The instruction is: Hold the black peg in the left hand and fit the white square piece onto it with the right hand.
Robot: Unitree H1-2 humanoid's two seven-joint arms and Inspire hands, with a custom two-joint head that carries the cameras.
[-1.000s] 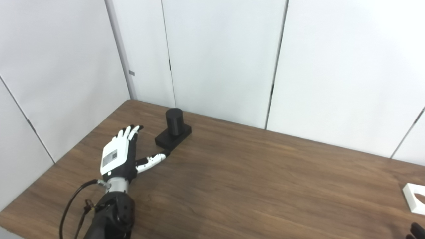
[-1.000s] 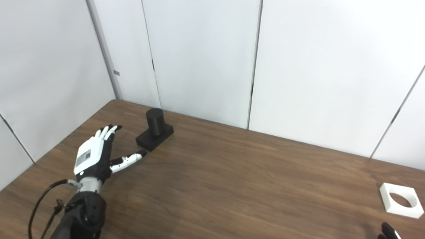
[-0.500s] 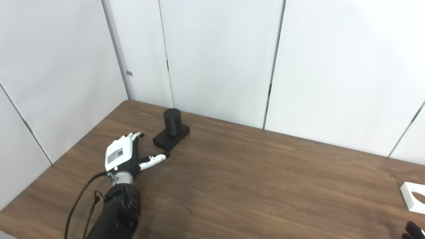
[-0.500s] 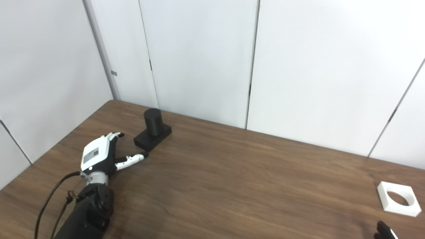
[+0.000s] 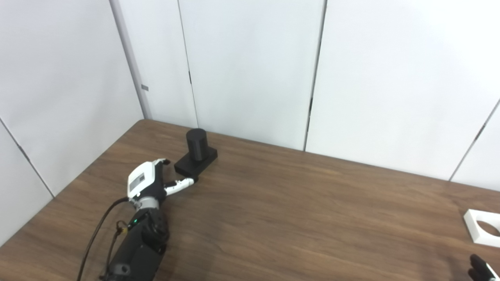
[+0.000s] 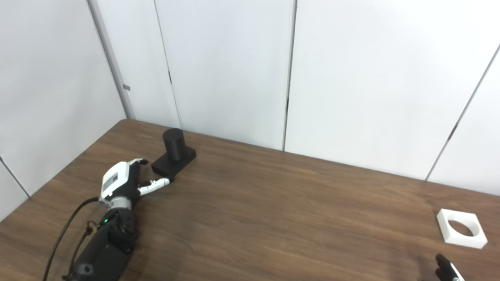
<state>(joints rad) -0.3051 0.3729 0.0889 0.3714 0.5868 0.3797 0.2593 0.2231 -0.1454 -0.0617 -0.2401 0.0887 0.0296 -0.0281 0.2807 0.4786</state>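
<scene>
One round black peg [image 5: 196, 144] — square base.

Peg [image 5: 196, 154] far left, square piece [image 6: 461, 233] right

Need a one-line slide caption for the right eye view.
Open left hand beside the black peg on the table; white square piece lies far right, untouched.

White-backed left hand [image 5: 142, 183], blk forearm, blk cable.
</scene>
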